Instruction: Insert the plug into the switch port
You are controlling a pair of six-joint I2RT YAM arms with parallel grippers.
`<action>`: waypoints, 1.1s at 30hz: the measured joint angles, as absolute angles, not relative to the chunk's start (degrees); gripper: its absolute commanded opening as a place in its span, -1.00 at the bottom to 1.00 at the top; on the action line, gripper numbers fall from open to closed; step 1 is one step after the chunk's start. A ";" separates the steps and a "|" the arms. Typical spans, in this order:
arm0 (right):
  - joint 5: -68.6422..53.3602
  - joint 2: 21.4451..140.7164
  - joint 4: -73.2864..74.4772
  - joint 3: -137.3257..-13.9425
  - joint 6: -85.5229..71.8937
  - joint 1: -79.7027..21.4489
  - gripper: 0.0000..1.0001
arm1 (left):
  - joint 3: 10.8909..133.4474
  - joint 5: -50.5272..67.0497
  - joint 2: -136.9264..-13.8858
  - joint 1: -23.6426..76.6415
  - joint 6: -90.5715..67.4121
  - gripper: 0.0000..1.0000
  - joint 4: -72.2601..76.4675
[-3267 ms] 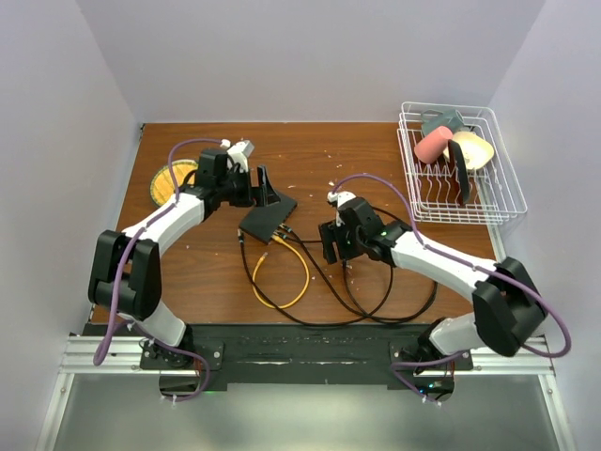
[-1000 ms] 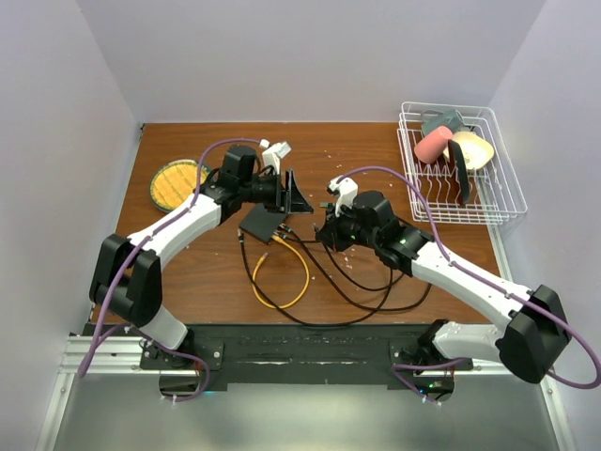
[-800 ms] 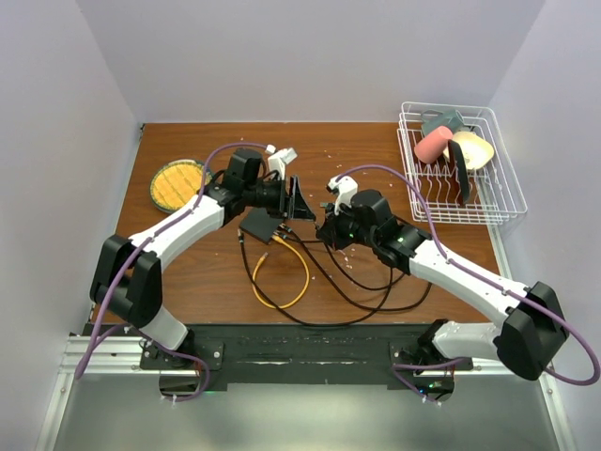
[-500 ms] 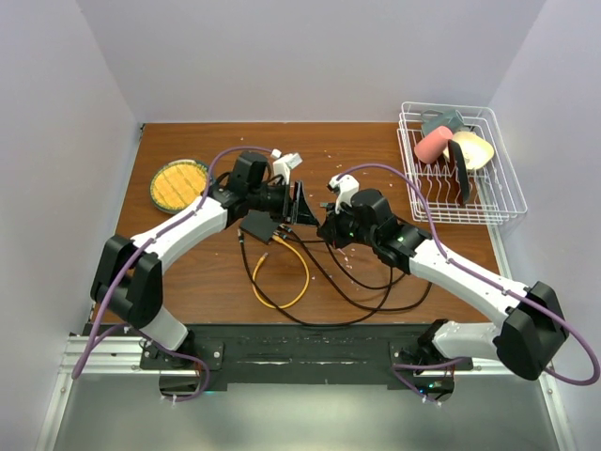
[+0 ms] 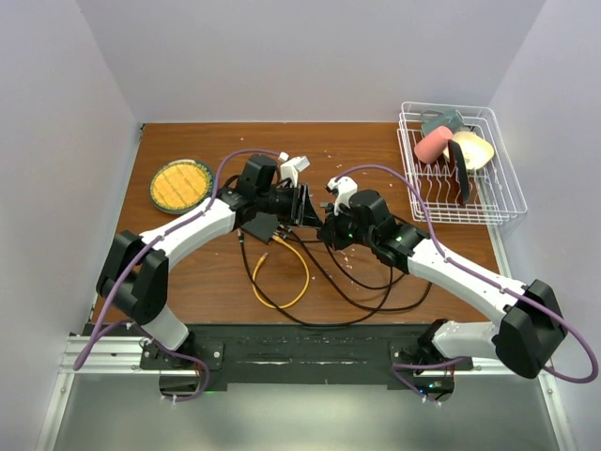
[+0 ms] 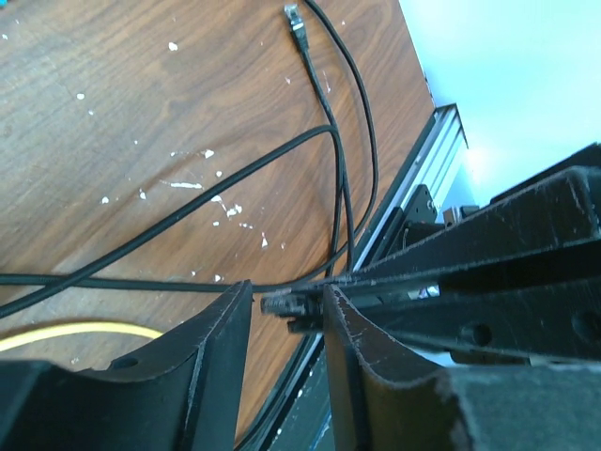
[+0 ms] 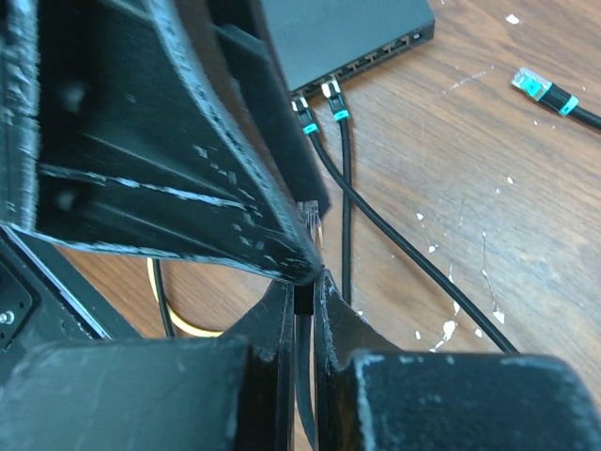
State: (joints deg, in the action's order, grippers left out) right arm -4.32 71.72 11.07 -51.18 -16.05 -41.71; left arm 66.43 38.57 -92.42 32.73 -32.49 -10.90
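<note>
The switch [image 5: 261, 225] is a flat black box at mid table; its row of ports [image 7: 376, 54] shows along one edge in the right wrist view. My right gripper [image 5: 325, 228] [image 7: 305, 282] is shut on a black cable just behind its clear plug [image 7: 313, 218], held above the table right of the switch. My left gripper [image 5: 310, 209] [image 6: 286, 293] faces it with its jaws on either side of that plug [image 6: 291, 305]. The plug lies against one left finger [image 6: 362, 348], with a gap to the other, so the left gripper is open.
Two black cables [image 7: 315, 108] are plugged into the switch. A loose teal-banded plug [image 7: 540, 89] and another cable end [image 6: 294, 17] lie on the wood. A yellow cable loop [image 5: 282, 272] and black loops [image 5: 366, 291] lie in front. A yellow plate [image 5: 180, 185] sits left, a wire rack [image 5: 493, 202] right.
My left arm has swung right from beside the switch to the right gripper, and its jaws have narrowed around the plug. The right gripper has closed on the cable and risen.
</note>
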 measured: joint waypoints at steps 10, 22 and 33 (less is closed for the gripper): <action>-3.97 71.55 10.76 -51.18 -16.60 -41.60 -1.00 | 66.43 36.69 -93.17 33.30 -35.03 -0.94 -7.94; -2.61 71.44 10.72 -51.33 -17.76 -41.58 0.18 | 66.43 35.57 -93.10 33.69 -34.96 -1.00 -6.42; -16.86 66.24 5.93 -52.16 -20.05 -28.16 0.23 | 66.37 35.70 -87.53 27.24 -31.73 -1.00 -5.37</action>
State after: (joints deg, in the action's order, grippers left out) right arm -16.86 66.24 5.93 -52.16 -20.05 -28.16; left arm 66.37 35.70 -87.53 27.24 -31.73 -5.37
